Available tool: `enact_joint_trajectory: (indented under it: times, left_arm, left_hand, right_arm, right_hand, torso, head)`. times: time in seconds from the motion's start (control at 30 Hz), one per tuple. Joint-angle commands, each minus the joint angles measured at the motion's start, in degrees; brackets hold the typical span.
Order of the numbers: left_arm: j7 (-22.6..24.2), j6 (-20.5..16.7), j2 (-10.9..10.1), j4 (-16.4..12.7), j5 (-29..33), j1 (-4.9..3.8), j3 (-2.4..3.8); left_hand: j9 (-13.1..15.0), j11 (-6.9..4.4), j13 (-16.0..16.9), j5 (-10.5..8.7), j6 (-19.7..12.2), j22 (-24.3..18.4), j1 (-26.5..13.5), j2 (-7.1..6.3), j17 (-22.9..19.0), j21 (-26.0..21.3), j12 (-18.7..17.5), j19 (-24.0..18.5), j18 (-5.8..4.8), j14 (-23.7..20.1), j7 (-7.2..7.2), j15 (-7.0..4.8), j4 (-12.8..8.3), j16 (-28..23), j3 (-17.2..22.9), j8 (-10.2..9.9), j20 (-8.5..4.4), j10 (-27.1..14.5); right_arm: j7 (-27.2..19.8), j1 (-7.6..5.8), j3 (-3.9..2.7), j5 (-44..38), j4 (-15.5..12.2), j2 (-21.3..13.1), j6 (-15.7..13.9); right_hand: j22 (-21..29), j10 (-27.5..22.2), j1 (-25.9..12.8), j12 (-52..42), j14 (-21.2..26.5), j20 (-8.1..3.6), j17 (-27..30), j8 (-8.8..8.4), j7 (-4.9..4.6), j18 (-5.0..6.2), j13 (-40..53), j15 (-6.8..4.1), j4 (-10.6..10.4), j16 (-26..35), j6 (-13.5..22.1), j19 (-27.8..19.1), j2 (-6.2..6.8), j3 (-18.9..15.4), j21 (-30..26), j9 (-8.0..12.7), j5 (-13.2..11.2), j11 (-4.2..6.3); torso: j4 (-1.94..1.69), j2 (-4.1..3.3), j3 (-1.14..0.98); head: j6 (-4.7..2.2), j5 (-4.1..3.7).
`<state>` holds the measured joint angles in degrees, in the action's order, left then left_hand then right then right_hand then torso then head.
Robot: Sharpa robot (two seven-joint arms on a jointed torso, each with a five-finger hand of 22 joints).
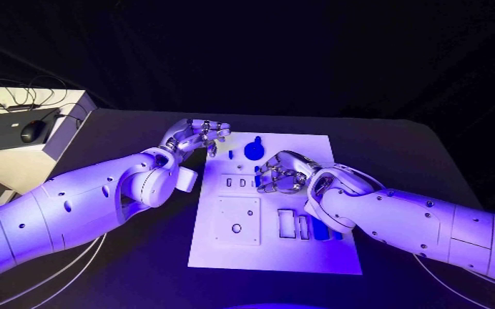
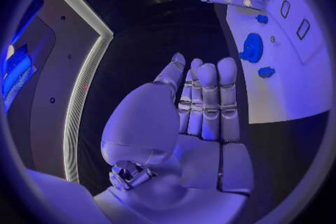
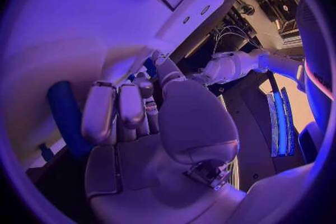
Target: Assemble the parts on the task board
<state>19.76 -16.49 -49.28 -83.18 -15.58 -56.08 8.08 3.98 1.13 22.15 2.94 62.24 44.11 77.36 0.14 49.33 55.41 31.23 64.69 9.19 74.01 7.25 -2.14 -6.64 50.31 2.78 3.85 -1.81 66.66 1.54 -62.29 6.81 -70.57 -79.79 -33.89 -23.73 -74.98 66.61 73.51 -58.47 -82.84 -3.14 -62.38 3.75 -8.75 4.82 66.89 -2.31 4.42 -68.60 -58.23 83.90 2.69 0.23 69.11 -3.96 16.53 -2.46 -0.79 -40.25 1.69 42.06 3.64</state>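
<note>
The white task board (image 1: 310, 252) lies in the middle of the black table. A round blue part (image 1: 254, 148) sits near its far edge, and a long blue part (image 1: 320, 229) stands in a slot at its near right. My left hand (image 1: 196, 137) hovers at the board's far left corner, its fingers (image 2: 206, 101) straight and side by side with nothing in the palm. The round part (image 2: 252, 47) and a small blue part (image 2: 266, 71) lie just to the near right of them. My right hand (image 1: 280, 172) hangs over the board's middle with fingers (image 3: 119, 106) curled against the thumb; a long blue part (image 3: 66, 115) shows beside them.
A pale side table (image 1: 31, 159) with a dark mouse (image 1: 31, 131) and cables stands off the table's far left. Several empty rectangular slots (image 1: 287, 223) and a square plate (image 1: 237, 219) mark the board's near half. Bare black tabletop (image 1: 413, 151) lies right of the board.
</note>
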Motion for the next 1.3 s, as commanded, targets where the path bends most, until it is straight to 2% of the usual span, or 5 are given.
enact_joint_trajectory:
  times: [0.03, 0.67, 1.0, 1.1, 1.3]
  left_arm:
    - [0.0, 1.0, 0.1, 0.0, -0.5, 0.03, 0.03]
    - [-5.8, 3.1, 0.3, 0.9, -5.3, 0.05, 0.03]
    - [-18.4, 7.2, -0.5, -0.6, -13.7, -0.24, 0.12]
    - [-24.5, 9.9, -0.7, -1.3, -17.1, -0.89, 0.30]
    - [-39.5, 20.1, 0.1, -2.7, -22.8, -3.55, 0.52]
  left_hand:
    - [0.0, 0.29, 0.0, -0.05, -0.5, 0.1, 0.1, -0.13, 0.0, -0.2, -0.3, -0.1, 0.72, -0.4, 0.08, 0.13, -0.3, 0.1, -0.2, 0.2, 0.01, -0.2]
    - [0.3, 0.56, 9.9, -0.21, -2.8, 0.7, -1.3, -2.49, 0.8, -0.1, 12.8, -0.4, 0.66, -1.0, -0.16, 0.49, 2.1, 2.6, -3.4, 0.6, 0.25, -5.1]
    - [0.8, 0.49, 12.7, 0.02, -3.1, 5.7, -10.5, -4.57, 2.2, 4.7, 17.2, 3.5, 0.40, 1.5, 0.29, 0.13, 9.7, 5.6, -5.1, 2.8, 0.01, -2.6]
    - [1.9, 0.03, 14.2, 0.01, -2.9, 8.9, -13.2, -3.76, 5.6, 7.8, 18.8, 5.9, 0.25, 4.0, -0.64, -0.67, 13.2, 9.4, -4.9, 5.9, -0.43, -1.5]
    - [4.8, -1.54, 16.1, -0.13, -2.1, 13.8, -11.8, -0.71, 11.1, 11.8, 19.9, 8.8, -0.58, 6.9, -2.09, -1.55, 12.7, 14.4, -4.8, 11.6, -1.20, 1.1]
  right_arm:
    - [-6.0, -0.04, -0.06, 4.2, -0.4, -1.1, -1.6]
    - [-21.9, -1.17, -1.10, 22.7, -3.3, -6.6, -7.0]
    - [-23.0, -3.47, -1.70, 32.5, -4.0, -9.9, -6.3]
    - [-22.7, -4.36, -1.81, 35.0, -4.3, -11.0, -5.8]
    - [-20.9, -6.04, -1.91, 38.3, -5.2, -14.0, -4.4]
  right_hand:
    - [-9.6, -0.6, -0.3, 0.1, 0.1, 0.62, 0.3, 0.24, -0.28, -0.48, -0.2, 0.55, -0.5, 0.5, 1.4, 2.2, 0.57, -0.9, -0.6, 0.0, -0.2, -0.22]
    - [-9.6, -1.9, -0.9, -0.5, 0.1, 1.36, -0.2, 0.25, -1.24, -0.20, -1.6, 1.24, -9.0, 0.2, 4.9, 2.1, 5.42, -1.4, -0.8, -0.1, -5.6, -1.08]
    - [-9.6, -1.6, -3.8, -0.8, 0.1, 1.09, -0.3, 0.61, -0.57, -0.29, -1.6, 0.92, -7.7, 0.1, 2.9, 2.1, 2.51, -2.6, -0.6, -0.2, -3.3, -0.62]
    - [-9.6, -1.2, -4.9, -1.1, 0.0, 0.91, -0.3, 1.01, -0.19, -0.35, -1.4, 0.71, -6.3, 0.1, 1.9, 2.1, 0.88, -3.2, -0.6, -0.2, -2.1, -0.35]
    - [-9.4, -0.4, -5.2, -1.1, 0.1, 0.40, 0.7, 2.36, 0.76, -0.32, -1.2, 0.11, -4.0, 1.1, -0.4, 2.0, -1.98, -3.6, -1.4, -0.5, 1.9, 0.40]
  torso:
    - [0.01, 0.05, 0.02]
    - [0.04, 0.02, -0.04]
    - [0.14, 0.30, -0.32]
    - [0.15, 0.45, -0.53]
    - [0.19, 0.96, -1.09]
  head:
    - [-0.09, 0.08]
    - [-0.56, 0.00]
    - [-0.91, -0.05]
    - [-0.98, -0.02]
    - [-0.88, -0.21]
